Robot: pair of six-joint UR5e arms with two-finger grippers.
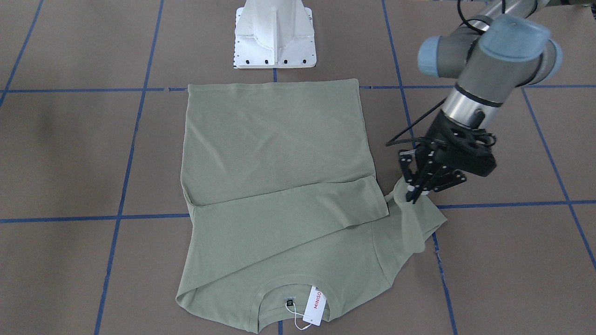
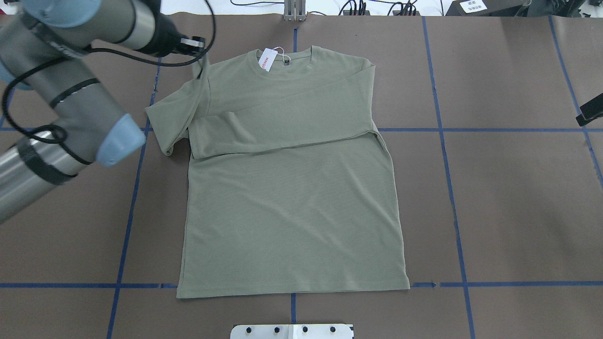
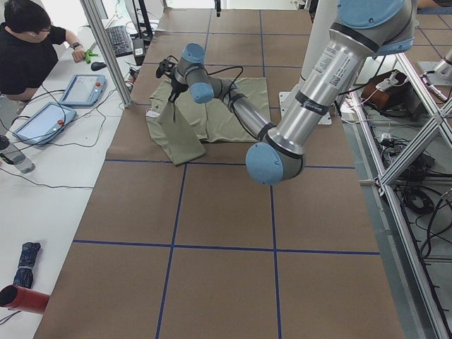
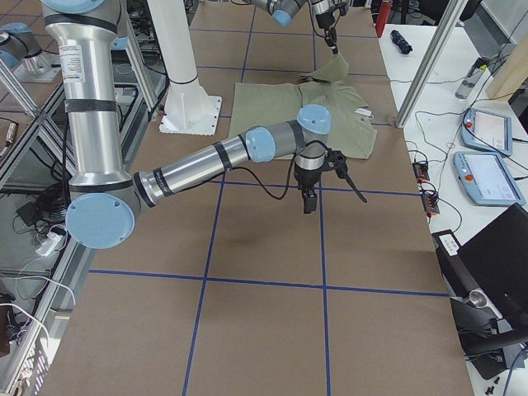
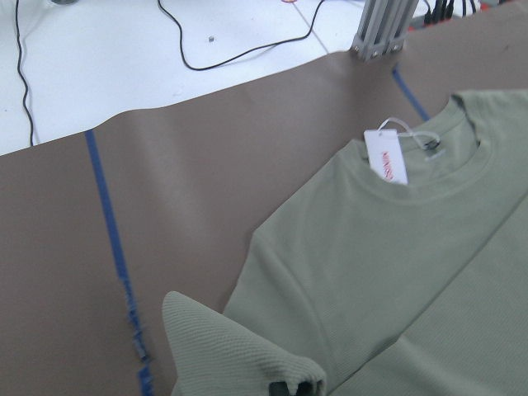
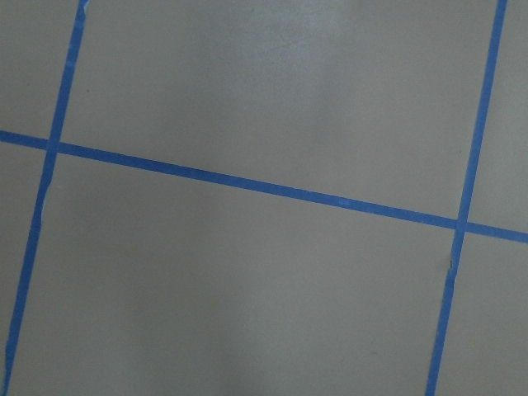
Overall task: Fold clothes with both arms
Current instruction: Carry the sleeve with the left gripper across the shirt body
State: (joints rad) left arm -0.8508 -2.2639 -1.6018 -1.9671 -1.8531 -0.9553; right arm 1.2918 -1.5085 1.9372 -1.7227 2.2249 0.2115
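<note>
Exterior front-facing view gives you the clearest reading of the step. The left gripper [image 1: 412, 194] has its jaws pressed together on the end of the free sleeve [image 1: 409, 223] and holds this end lifted off the table [image 1: 70, 153], so the cloth hangs down from the pinch in a loose fold. The shirt [image 1: 274, 139] lies flat in the middle of the table, its hem toward the white base [image 1: 274, 37] and its collar, with the hang tag [image 1: 314, 304], on the far side from the robot. The other sleeve [image 1: 288, 209] lies across the chest, so I judge that the first sleeve fold is done and the second one is in hand.

For the next move, you need to carry the pinched sleeve across the body toward the robot's right and lay it over the other sleeve. I would keep it low, so that the shoulder does not drag or wrinkle, and open the jaws only when the cloth rests flat.

The right gripper [image 4: 308, 200] hangs over bare table, well apart from the shirt. Its wrist camera sees only the table and the blue tape lines [image 6: 247, 186]. Whether its jaws are spread or closed, I cannot tell. I expect you will need it for the hem fold afterwards.
</note>
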